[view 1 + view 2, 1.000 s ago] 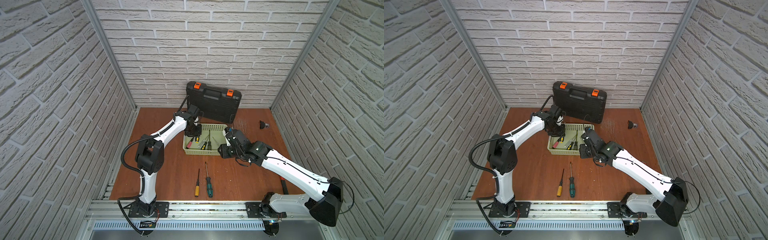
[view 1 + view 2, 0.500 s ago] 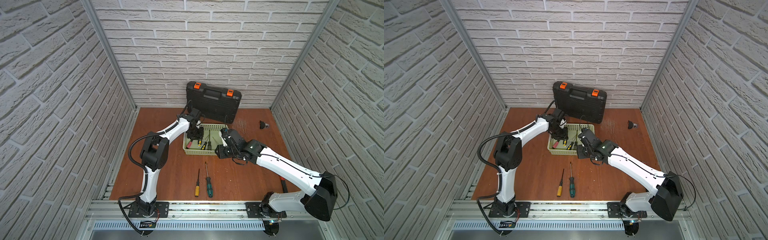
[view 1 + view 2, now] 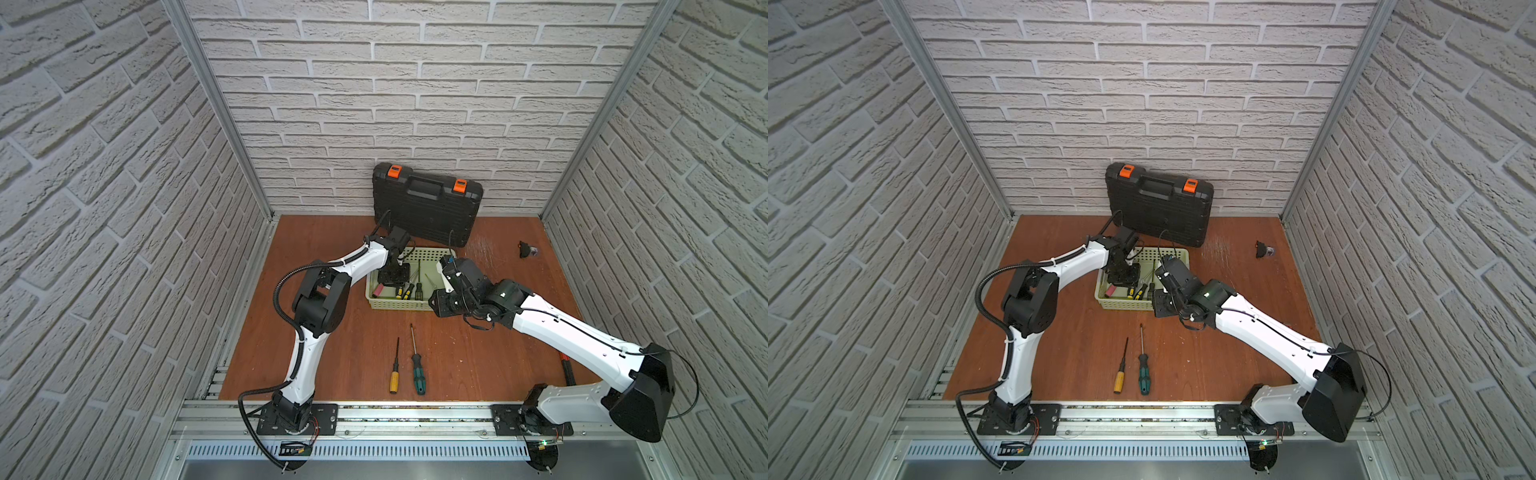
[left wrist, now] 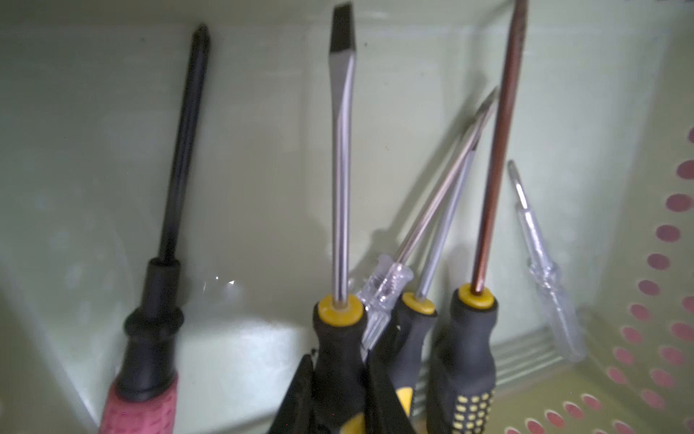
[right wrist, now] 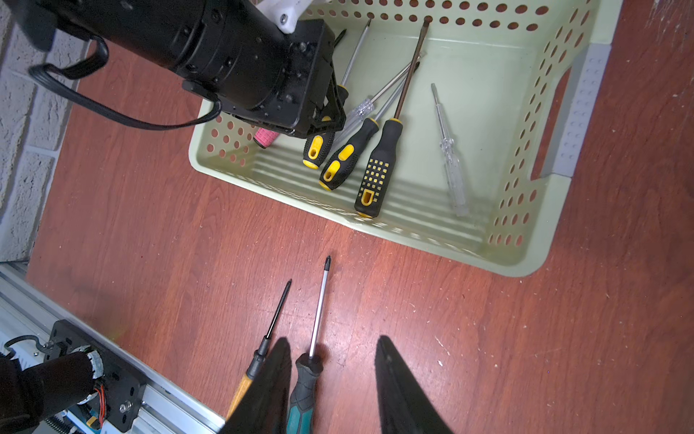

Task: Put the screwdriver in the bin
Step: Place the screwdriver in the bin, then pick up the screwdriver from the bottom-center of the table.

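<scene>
left arm (image 3: pixel 353 262) stretched forward, left fingers (image 4: pixel 298 398) clamped | right arm (image 3: pixel 561 328) folded inward — right fingers (image 5: pixel 268 387) parted

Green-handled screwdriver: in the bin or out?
Out. The green-handled screwdriver lies flat on the table outside the bin, beside the orange-handled screwdriver.

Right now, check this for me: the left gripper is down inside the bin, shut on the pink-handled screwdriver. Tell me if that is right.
Wrong tool. The left gripper is down inside the bin, but it is shut on the black-and-yellow-handled screwdriver. The pink-handled screwdriver lies free beside it. The left wrist view shows this.
</scene>
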Robot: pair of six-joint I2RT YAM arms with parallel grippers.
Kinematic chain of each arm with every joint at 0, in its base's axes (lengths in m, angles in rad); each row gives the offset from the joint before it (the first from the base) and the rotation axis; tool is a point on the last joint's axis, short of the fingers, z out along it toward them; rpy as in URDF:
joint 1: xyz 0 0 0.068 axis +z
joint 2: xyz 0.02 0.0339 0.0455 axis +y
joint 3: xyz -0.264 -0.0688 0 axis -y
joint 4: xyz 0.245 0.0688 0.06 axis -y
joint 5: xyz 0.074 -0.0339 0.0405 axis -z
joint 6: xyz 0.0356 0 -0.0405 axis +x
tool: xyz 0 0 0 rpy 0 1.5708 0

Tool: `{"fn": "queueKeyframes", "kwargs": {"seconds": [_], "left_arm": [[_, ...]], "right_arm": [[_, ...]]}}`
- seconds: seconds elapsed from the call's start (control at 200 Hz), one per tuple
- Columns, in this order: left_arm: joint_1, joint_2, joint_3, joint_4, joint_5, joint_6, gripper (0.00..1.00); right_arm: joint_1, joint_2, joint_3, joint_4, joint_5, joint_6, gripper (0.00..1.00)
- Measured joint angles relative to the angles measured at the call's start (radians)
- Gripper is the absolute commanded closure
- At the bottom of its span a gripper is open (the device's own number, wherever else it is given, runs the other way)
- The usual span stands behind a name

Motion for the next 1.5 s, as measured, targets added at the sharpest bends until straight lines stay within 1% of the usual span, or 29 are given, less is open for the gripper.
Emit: {"fn": "queueKeyframes", "kwargs": {"seconds": [0.095, 0.195, 0.44, 0.55, 0.675, 0.85, 0.98, 1.19, 1.36, 1.5], "left_arm": [[-0.002, 0.000, 0.003, 0.011, -0.014, -0.001, 0.62], [-0.004, 0.000, 0.003, 0.014, -0.027, -0.003, 0.58], [-0.005, -0.028, -0.002, 0.015, -0.043, -0.008, 0.57], [-0.005, -0.109, -0.021, 0.010, -0.057, -0.008, 0.57], [-0.005, -0.256, -0.057, 0.010, -0.075, 0.000, 0.57], [-0.005, -0.470, -0.174, 0.006, -0.116, 0.011, 0.56], [-0.005, -0.598, -0.317, -0.001, -0.169, -0.001, 0.55], [-0.020, -0.781, -0.550, -0.020, -0.261, -0.082, 0.49], [-0.072, -0.943, -0.729, -0.016, -0.314, -0.172, 0.48], [-0.080, -0.964, -0.778, -0.016, -0.332, -0.219, 0.48]], "right_arm": [[0.001, 0.000, 0.000, 0.000, 0.000, 0.000, 0.60], [0.003, 0.000, 0.000, 0.000, 0.000, 0.000, 0.60], [0.014, 0.000, 0.000, -0.005, 0.002, 0.000, 0.60], [0.032, 0.000, 0.000, -0.020, 0.010, 0.003, 0.60], [0.074, 0.000, 0.000, -0.039, 0.027, 0.012, 0.59], [0.182, 0.002, -0.034, -0.070, 0.080, 0.069, 0.56], [0.272, 0.019, -0.076, -0.085, 0.109, 0.126, 0.54], [0.399, 0.134, -0.106, -0.095, 0.123, 0.200, 0.46], [0.455, 0.214, -0.101, -0.088, 0.108, 0.256, 0.44], [0.466, 0.284, -0.095, -0.076, 0.085, 0.285, 0.41]]}}
